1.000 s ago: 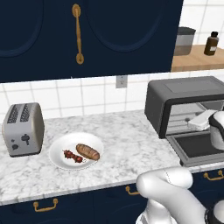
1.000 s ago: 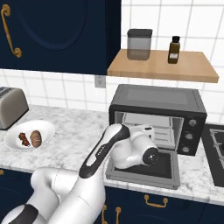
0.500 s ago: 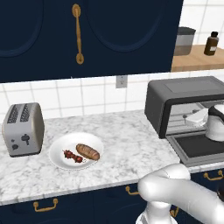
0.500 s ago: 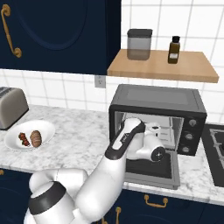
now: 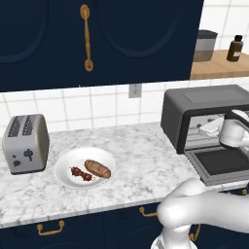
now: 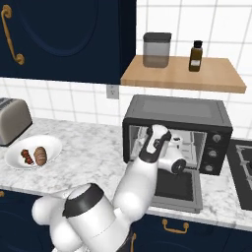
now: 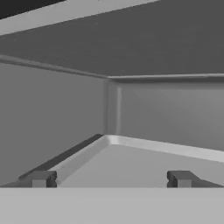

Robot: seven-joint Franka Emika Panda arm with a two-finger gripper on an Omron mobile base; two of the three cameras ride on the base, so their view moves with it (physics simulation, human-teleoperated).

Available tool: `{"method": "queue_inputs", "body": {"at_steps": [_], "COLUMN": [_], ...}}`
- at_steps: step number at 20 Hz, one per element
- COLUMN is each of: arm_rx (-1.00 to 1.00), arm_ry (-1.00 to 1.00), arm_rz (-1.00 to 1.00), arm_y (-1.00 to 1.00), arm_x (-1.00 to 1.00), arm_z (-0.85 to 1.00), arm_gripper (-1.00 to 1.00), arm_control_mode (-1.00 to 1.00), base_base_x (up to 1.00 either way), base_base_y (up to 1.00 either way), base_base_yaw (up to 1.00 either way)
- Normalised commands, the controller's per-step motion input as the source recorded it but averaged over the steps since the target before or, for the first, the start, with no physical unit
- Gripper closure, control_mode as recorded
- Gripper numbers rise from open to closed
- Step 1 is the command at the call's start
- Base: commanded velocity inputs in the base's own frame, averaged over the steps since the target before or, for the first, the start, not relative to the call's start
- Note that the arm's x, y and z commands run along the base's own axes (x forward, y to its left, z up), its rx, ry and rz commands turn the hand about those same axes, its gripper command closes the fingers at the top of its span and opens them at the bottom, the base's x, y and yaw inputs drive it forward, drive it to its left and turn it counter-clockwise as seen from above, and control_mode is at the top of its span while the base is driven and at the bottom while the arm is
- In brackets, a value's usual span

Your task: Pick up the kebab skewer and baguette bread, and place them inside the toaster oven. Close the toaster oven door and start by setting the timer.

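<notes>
A white plate (image 5: 62,168) on the marble counter carries the kebab skewer (image 5: 81,173) and the golden-brown baguette bread (image 5: 97,168); from the other side I see the skewer (image 6: 26,157) and bread (image 6: 40,155) at far left. The dark grey toaster oven (image 5: 204,103) stands to the right with the toaster oven door (image 5: 221,163) dropped flat. My gripper (image 5: 207,127) reaches into the oven mouth, far from the plate. In the hand view the gripper (image 7: 110,178) is open, its fingertips (image 7: 39,178) wide apart with nothing between them, facing the oven's bare grey back corner.
A silver slot toaster (image 5: 25,143) stands left of the plate. Above the oven, a wooden shelf (image 6: 182,75) holds a canister (image 6: 156,49) and a dark bottle (image 6: 196,55). Oven knobs (image 6: 212,147) sit on its right front. A cooktop (image 6: 243,172) lies right of the oven.
The hand has lifted a little from over the lowered door and moved toward the oven cavity, with the elbow swinging up. The jaws stayed open; plate and food did not move.
</notes>
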Motion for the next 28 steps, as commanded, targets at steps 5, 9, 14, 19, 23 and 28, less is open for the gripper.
{"method": "queue_inputs", "body": {"at_steps": [5,9,14,19,23,28], "arm_rx": [0.00,0.00,0.00,0.00,0.00,0.00], "arm_ry": [0.00,-0.03,0.01,0.25,0.30,0.30], "arm_rz": [0.00,0.00,0.00,0.00,0.00,0.00], "arm_y": [-0.19,-0.18,-0.03,0.00,0.00,0.00], "arm_x": [0.20,0.29,0.10,-0.20,-0.90,-0.99], "arm_z": [-0.49,-0.06,-0.39,-0.94,-1.00,-0.82], "arm_gripper": [-1.00,-1.00,-1.00,-1.00,-1.00,-1.00], "arm_control_mode": [-1.00,-1.00,-1.00,-1.00,-1.00,-1.00], "base_base_x": [0.00,0.00,0.00,0.00,0.00,0.00], "base_base_y": [0.00,0.00,0.00,0.00,0.00,0.00], "base_base_yaw": [0.00,0.00,0.00,0.00,0.00,0.00]}}
